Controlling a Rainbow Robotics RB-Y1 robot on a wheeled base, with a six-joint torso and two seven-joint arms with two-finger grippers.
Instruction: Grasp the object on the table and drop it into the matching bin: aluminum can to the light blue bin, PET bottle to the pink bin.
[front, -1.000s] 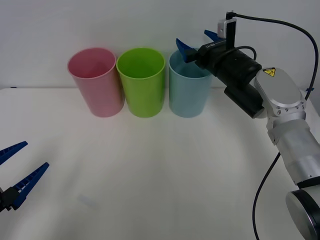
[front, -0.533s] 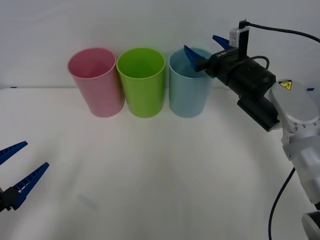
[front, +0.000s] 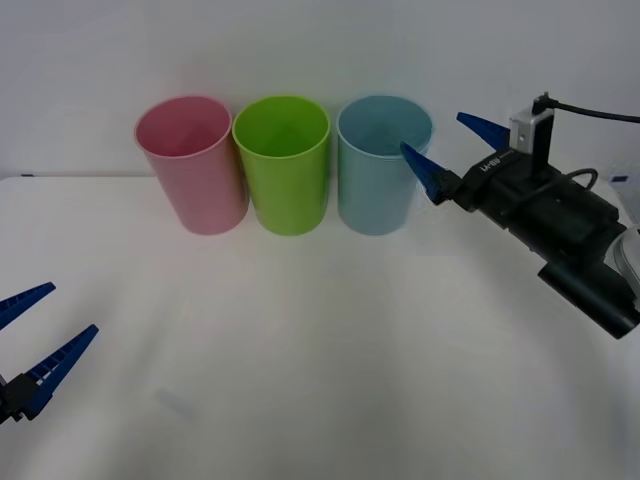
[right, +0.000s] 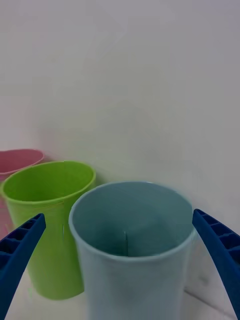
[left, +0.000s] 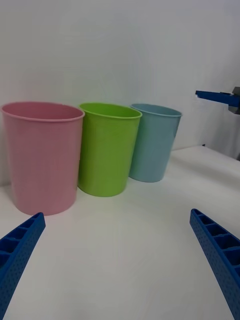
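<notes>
The light blue bin (front: 378, 180) stands rightmost in a row of three on the white table (front: 320, 350), and the pink bin (front: 190, 165) stands leftmost. My right gripper (front: 433, 135) hangs open and empty just right of the light blue bin, near rim height, pointing at it. Its wrist view looks into the light blue bin (right: 132, 270) between the spread fingers. The aluminum can is out of view. My left gripper (front: 72, 308) hangs open in the air at the table's near left, facing the pink bin (left: 42, 155) and the light blue bin (left: 152, 142).
A green bin (front: 283, 165) stands between the pink and light blue bins, almost touching both. A plain white wall rises right behind the row. The right arm's black wrist and cable (front: 570, 250) hang over the table's right side.
My right gripper has pulled back from over the light blue bin's rim, moving right and down, still open. The left arm has not moved.
</notes>
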